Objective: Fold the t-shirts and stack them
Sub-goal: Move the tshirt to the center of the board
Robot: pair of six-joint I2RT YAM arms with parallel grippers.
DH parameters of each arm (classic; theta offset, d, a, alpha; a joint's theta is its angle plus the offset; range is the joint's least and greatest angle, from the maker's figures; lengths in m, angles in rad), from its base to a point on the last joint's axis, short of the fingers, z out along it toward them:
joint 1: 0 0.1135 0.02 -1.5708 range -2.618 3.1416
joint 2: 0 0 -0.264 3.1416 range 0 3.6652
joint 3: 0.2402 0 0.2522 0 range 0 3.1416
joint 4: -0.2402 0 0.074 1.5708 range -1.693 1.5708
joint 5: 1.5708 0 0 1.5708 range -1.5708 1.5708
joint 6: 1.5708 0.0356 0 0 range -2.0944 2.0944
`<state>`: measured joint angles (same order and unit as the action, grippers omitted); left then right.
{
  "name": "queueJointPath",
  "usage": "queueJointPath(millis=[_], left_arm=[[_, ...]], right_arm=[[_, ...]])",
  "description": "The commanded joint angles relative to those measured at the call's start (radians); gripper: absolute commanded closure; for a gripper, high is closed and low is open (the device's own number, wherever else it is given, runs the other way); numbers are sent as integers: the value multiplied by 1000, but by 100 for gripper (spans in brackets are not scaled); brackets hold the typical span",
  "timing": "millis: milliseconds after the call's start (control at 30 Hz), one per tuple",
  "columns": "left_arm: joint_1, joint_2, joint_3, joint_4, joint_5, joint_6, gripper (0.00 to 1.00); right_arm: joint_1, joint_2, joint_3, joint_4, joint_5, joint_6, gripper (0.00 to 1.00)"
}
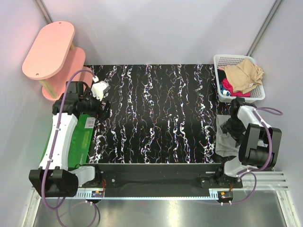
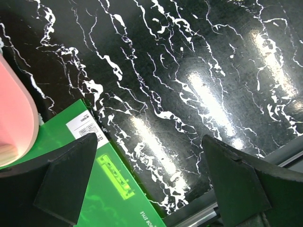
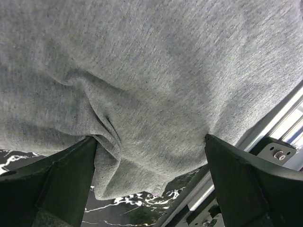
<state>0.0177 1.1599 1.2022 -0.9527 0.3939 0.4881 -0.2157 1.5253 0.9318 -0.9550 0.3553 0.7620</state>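
Now the right gripper (image 3: 149,138) has its fingers (image 3: 57,184) spread wide, pushed into the grey t-shirt (image 3: 151,71) at the right edge of the table (image 1: 156,118). The left gripper (image 2: 149,136) is spread apart too, holding nothing, over the green mat (image 2: 120,205), whose white writing is too small to read.

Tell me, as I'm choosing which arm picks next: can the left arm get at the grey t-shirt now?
Probably not. The grey t-shirt lies at the table's right edge under the right gripper; the left gripper hangs open over the green mat's edge, across the whole table.
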Motion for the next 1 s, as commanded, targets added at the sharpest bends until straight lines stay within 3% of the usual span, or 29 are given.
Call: queueJointPath(millis=[0,233,400,733,967], left_arm=[[-1,-22,4,2,-29,30,1],[-1,-3,30,2,-24,17,1],[1,1,48,2,-27,15,1],[4,1,54,2,-36,-9,1],[34,14,33,0,-23,-23,1]], right_arm=[[-14,-15,-4,45,22,30,0],[12,205,-63,238,-349,-110,0],[111,210,-31,249,-469,-142,0],[646,312,248,207,-587,-112,0],[949,571,642,167,-725,-102,0]])
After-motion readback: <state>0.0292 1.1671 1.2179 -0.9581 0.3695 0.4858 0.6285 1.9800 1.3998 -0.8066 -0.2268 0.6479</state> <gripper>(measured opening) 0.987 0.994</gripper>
